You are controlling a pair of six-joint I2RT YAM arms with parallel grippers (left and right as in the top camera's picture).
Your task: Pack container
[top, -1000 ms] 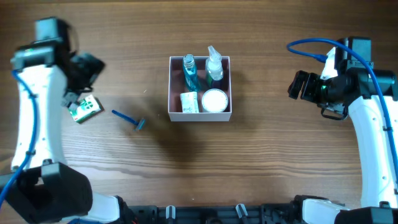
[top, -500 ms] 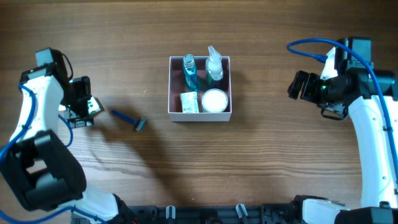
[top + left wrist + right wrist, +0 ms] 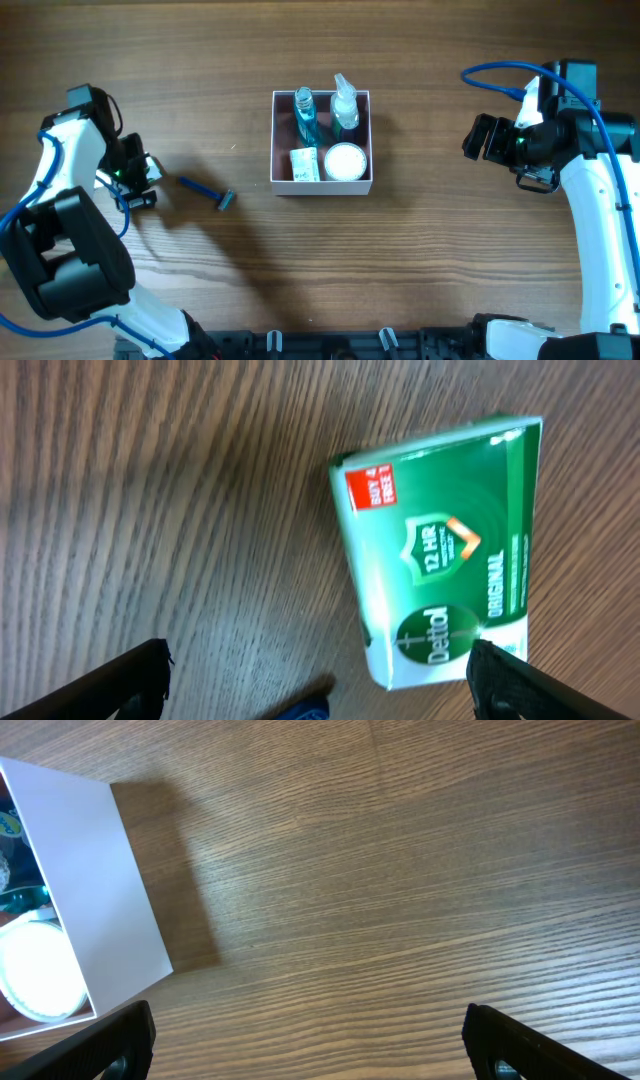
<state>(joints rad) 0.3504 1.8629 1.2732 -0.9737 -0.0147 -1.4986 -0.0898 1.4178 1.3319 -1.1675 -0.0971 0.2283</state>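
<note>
On the far left, my left gripper (image 3: 318, 680) hangs low over the wooden table (image 3: 420, 260) with its jaws spread wide. The wrist camera shows one dark fingertip (image 3: 130, 675) at each lower corner. A green Dettol soap packet (image 3: 440, 550) lies flat on the wood, label up and slightly tilted. Its near corner is just beside the right-hand fingertip, and I can't tell if they touch. From overhead the arm hides most of that packet.

Just right of it a blue razor (image 3: 207, 192) lies on the table, apart from the gripper, its head pointing toward the near right.

The container (image 3: 273, 140) sits at the middle of the table, well apart from both arms. In its far half a blue bottle (image 3: 305, 115) is on the left and a clear spray bottle (image 3: 345, 105) on the right. In the near half are a small white-and-green packet (image 3: 304, 164) and a round white jar (image 3: 346, 160).

On the far right, my right gripper (image 3: 310, 1050) is held above bare wood, its jaws parted wide with nothing between them. The container's white wall shows at the left edge of that wrist view.
</note>
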